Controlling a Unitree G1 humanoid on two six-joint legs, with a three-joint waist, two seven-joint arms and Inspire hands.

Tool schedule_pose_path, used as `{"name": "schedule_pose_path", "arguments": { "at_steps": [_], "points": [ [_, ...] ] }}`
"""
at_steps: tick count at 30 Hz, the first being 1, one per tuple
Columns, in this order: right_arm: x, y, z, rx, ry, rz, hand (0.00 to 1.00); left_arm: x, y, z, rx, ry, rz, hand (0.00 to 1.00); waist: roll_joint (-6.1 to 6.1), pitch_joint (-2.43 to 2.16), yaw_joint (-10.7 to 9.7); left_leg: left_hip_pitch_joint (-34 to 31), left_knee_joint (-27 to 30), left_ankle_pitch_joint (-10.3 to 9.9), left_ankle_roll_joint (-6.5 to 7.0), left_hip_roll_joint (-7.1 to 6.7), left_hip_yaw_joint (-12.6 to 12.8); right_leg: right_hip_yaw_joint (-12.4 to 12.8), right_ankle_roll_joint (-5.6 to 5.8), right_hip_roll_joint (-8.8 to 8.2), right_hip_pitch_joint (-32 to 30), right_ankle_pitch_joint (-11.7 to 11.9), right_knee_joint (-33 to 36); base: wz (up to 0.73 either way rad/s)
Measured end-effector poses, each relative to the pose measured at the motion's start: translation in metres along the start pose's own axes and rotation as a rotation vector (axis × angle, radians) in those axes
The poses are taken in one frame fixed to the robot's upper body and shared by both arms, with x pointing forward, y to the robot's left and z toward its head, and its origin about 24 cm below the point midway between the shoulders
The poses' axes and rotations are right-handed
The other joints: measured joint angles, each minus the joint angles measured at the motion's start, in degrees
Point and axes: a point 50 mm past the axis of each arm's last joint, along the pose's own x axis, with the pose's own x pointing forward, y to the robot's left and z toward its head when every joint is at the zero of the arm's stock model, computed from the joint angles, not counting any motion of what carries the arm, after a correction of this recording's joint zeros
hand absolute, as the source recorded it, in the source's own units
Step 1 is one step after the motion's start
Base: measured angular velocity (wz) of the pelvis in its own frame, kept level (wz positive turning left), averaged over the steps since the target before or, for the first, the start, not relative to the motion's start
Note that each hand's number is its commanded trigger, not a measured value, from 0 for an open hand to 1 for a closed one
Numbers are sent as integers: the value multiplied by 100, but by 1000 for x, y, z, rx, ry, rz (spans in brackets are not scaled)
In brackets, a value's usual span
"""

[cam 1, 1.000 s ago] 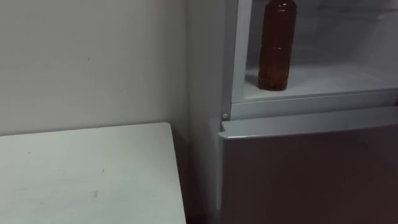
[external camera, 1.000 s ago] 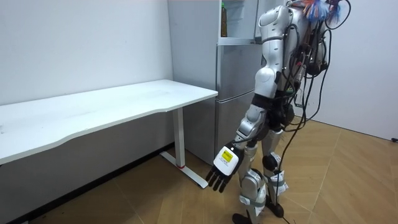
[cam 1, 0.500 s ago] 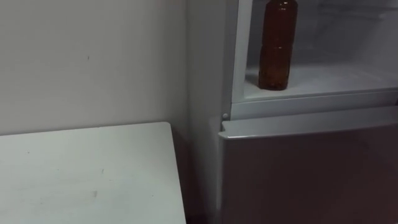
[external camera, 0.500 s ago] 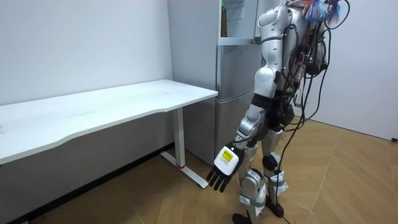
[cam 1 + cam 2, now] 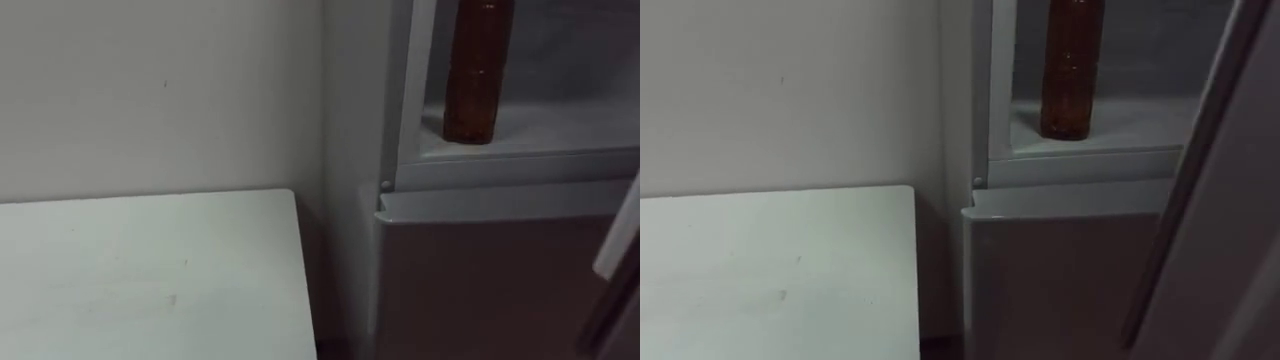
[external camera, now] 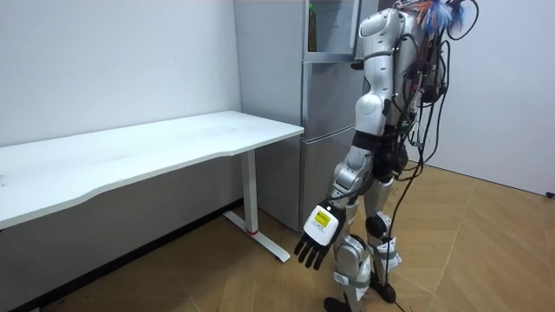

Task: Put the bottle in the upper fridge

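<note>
A brown bottle (image 5: 478, 75) stands upright on the white shelf (image 5: 545, 128) of the upper fridge compartment, near its left wall; it is also the small brown bottle (image 6: 311, 30) in the room view. No hand touches it. The upper fridge door's edge (image 5: 1195, 170) slants across the right side of the right eye view, partly in front of the compartment. I stand facing the fridge (image 6: 325, 113). My left hand (image 6: 316, 239) hangs low beside my leg with relaxed, straight fingers, holding nothing.
The shut grey lower fridge door (image 5: 480, 280) sits below the shelf. A white table (image 5: 150, 280) stands against the wall to the fridge's left, with a narrow gap between them. Wooden floor (image 6: 486, 251) lies open behind me.
The eye view has shifted, so the fridge sits further right. The upper door's edge has come into view at the right. My left hand swung slightly.
</note>
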Motion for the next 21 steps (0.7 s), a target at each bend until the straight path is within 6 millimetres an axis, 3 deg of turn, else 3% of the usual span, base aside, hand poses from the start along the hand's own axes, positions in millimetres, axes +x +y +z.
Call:
{"name": "schedule_pose_path", "arguments": {
  "at_steps": [4, 21],
  "points": [
    [2, 4, 3, 17, -14, 15, 0, 0, -1, -1, 8, 10, -5, 0, -39, 20, 22, -6, 0, 0, 0, 1, -4, -14, -1, 1, 25, 2, -42, 2],
    [6, 9, 12, 6, -77, 85, 0, 2, -1, 6, 11, -1, -6, 0, -84, 22, 105, 29, -5, -1, -3, 0, -85, -125, 5, 10, 189, 12, -200, 3]
  ]
}}
